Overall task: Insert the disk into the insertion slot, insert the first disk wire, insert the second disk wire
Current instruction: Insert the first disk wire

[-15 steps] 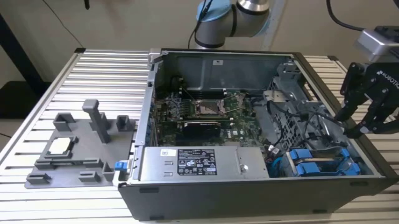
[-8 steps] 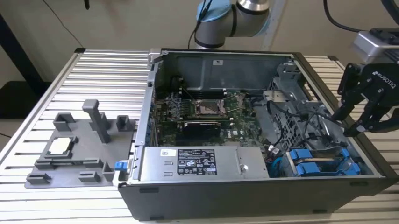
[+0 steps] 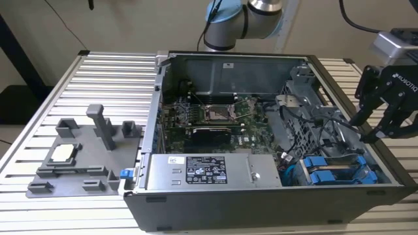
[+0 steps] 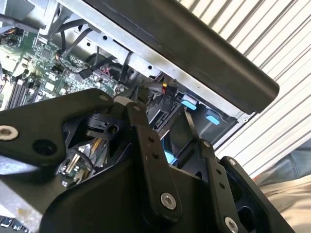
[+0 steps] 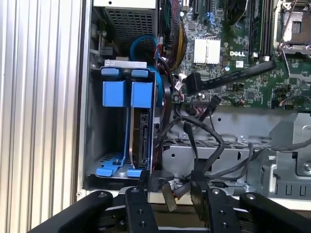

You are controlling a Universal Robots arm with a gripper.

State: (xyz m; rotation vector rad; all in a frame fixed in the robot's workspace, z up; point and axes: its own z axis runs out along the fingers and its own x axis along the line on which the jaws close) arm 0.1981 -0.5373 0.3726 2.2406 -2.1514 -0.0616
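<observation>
The disk (image 5: 139, 138) looks already seated in the insertion slot (image 5: 155, 131), blue carrier and all. The pincer (image 5: 169, 196) hangs open just beside that slot, gripping nothing. The black wires (image 5: 192, 145) next to the slot seem unplugged, so both insertions remain.

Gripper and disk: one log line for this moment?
gripper: jaws open, at loose cables beside drive cage | blue carriers: both seated in cage

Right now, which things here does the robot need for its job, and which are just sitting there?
Part of the job: the open gripper; the blue-framed drives; the grey metal cage holding them; the black wires near it.
Just sitting there: the silver power box; the green circuit board; the grey plastic stand on the table.
</observation>
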